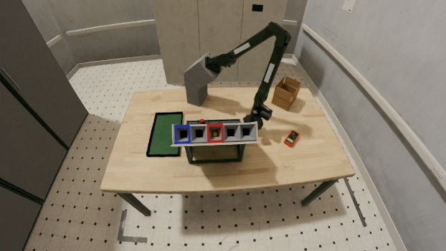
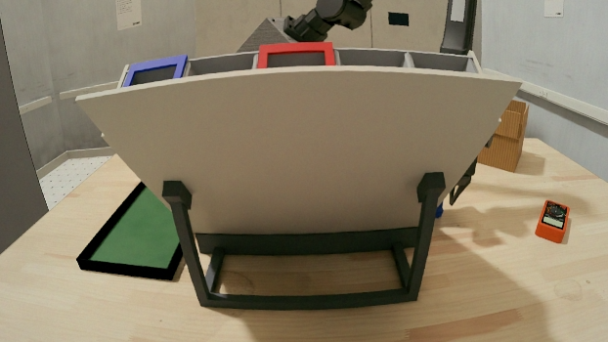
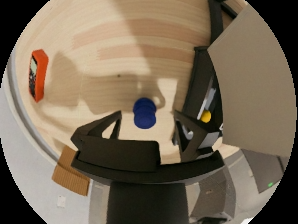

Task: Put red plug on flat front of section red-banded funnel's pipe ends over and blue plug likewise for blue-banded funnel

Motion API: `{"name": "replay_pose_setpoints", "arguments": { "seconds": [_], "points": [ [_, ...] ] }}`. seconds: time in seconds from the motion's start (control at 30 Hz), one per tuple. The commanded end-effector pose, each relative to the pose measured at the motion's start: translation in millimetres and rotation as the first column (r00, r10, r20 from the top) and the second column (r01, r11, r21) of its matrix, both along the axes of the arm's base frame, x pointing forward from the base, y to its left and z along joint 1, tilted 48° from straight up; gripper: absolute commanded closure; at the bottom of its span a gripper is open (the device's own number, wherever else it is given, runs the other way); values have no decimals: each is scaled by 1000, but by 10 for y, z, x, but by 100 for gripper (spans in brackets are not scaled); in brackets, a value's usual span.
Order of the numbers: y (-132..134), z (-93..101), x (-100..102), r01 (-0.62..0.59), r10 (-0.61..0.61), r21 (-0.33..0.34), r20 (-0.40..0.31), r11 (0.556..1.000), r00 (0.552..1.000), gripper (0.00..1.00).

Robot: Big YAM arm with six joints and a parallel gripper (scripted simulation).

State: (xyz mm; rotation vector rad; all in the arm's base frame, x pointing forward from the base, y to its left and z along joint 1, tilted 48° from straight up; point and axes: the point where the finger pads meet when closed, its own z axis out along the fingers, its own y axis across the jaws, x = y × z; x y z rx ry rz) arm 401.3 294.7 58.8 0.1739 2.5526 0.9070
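The funnel rack (image 1: pixel 251 132) stands mid-table, with the blue-banded funnel (image 1: pixel 183 133) (image 2: pixel 155 69) at its left end and the red-banded funnel (image 1: pixel 215 133) (image 2: pixel 296 54) third from the left. A yellow marble (image 1: pixel 214 133) sits in the red-banded funnel. The beige cover (image 2: pixel 298 147) (image 3: pixel 256 63) hides the pipes. The red plug (image 1: pixel 202 120) lies behind the rack. The blue plug (image 3: pixel 144 112) (image 2: pixel 439 210) lies on the table by the stand's right end. My gripper (image 3: pixel 147 113) (image 1: pixel 259 125) is open, low over the blue plug, with a finger on each side. Another yellow marble (image 3: pixel 206 116) shows inside the stand.
A green tray (image 1: pixel 165 133) (image 2: pixel 139 235) with a black rim lies left of the rack. An orange device (image 1: pixel 292 138) (image 2: pixel 553 221) (image 3: pixel 39 75) lies to the right. A cardboard box (image 1: pixel 285 92) (image 2: pixel 508 139) stands at the back right, and a grey block (image 1: pixel 198 80) at the back.
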Motion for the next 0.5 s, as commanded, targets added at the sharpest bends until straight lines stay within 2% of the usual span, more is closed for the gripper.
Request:
{"name": "replay_pose_setpoints", "arguments": {
  "seconds": [0.0, 0.47],
  "points": [
    [68, 44, 45, 10, -10, 25, 8, 1000, 1000, 13],
    [102, 23, 61, 19, -19, 64, -8, 998, 1000, 13]
  ]
}}
